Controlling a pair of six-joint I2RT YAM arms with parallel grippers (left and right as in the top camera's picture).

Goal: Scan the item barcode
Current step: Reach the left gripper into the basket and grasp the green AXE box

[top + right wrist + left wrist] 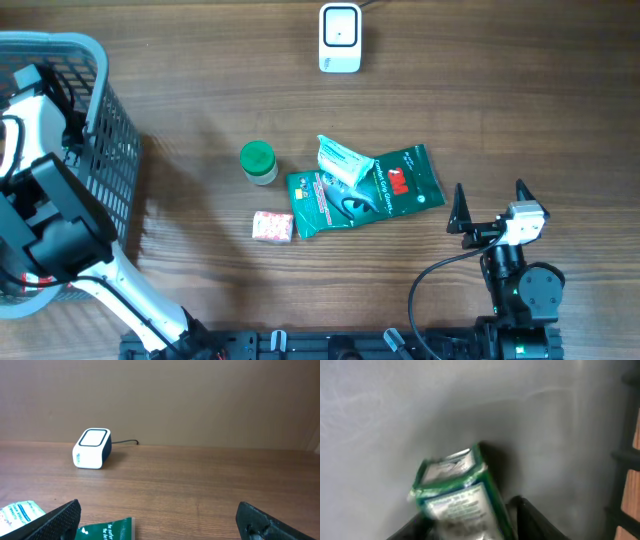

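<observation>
In the basket (100, 110), the box (455, 490) lies between my left gripper's (467, 510) jaws, long side pointing away, and I cannot tell if they pinch it; my right gripper (490, 186) is spread wide outside.

Red "3M" logo on green packet (365, 190); white print beside it too small to read. Carton (460, 495): green-white label, lettering blurred, unreadable. Packet edge in right wrist view: letters cut off.

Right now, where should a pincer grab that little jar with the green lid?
Probably the small green-lidded round jar is best pinched across its round body, coming straight down from above: it stands upright, lid up, touching nothing beside it.
</observation>
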